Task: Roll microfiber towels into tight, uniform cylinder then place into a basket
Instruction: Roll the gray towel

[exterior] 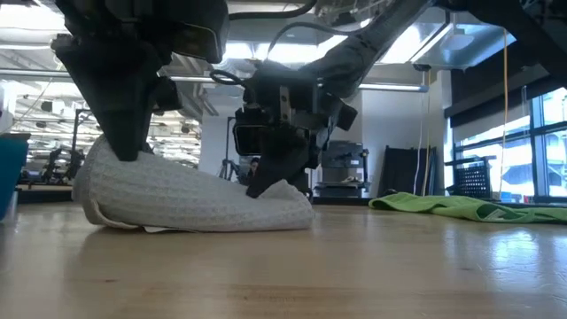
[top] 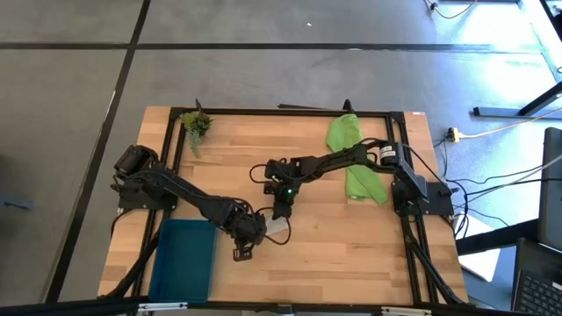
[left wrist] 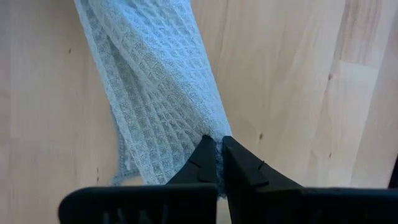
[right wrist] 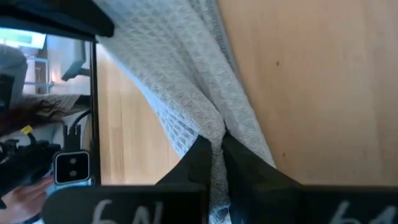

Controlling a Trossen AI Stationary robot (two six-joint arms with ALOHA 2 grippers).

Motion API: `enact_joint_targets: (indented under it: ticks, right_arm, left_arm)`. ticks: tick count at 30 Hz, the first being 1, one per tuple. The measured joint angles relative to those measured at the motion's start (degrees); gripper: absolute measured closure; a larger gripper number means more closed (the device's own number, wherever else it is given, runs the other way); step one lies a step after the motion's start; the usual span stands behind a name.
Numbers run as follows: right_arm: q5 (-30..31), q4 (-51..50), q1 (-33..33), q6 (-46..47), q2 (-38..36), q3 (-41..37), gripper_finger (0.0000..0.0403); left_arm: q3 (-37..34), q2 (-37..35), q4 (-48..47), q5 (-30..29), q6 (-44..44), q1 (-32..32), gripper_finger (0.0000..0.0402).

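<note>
The light grey microfiber towel (exterior: pixel 190 199) lies on the table's middle as a long, loosely rolled bundle, its underside on the wood; only a bit of it (top: pixel 277 227) shows from above between the two arms. My left gripper (left wrist: pixel 217 148) is shut on its left end, my right gripper (right wrist: pixel 214 148) on its right end. The lime green towel (top: pixel 356 158) lies crumpled flat at the far right. The teal basket (top: pixel 184 259) stands at the near left, beside my left arm. My left gripper pinches the grey towel's left end along one side edge (left wrist: pixel 208 127) between its two fingers, coming steeply from above (exterior: pixel 128 146). That end rests on the table. Layers cannot be counted. My right gripper pinches a gathered fold at the towel's right end (right wrist: pixel 217 127) between its two fingers, slanting down from the table's far right. The cloth bunches into the fingers and this end (exterior: pixel 288 195) sits on the wood.
A small green plant sprig (top: pixel 195 124) lies at the far left corner. A black frame (top: pixel 290 112) runs around the table's edges. Bare wood stretches along the near right of the table (top: pixel 351 254).
</note>
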Motion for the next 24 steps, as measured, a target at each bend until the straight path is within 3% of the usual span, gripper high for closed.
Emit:
enact_joint_targets:
  ticks: [11,24]
  right_arm:
    - [5.0,-0.5,1.1,-0.9,0.0,0.0,0.0381]
    - [5.0,-0.6,1.1,-2.2,0.1,-0.1,0.0381]
  left_arm:
    - [0.0,1.6,0.5,0.0,-9.1,0.0,0.0401]
    - [0.1,3.0,0.4,-2.1,-9.3,-0.2,0.0374]
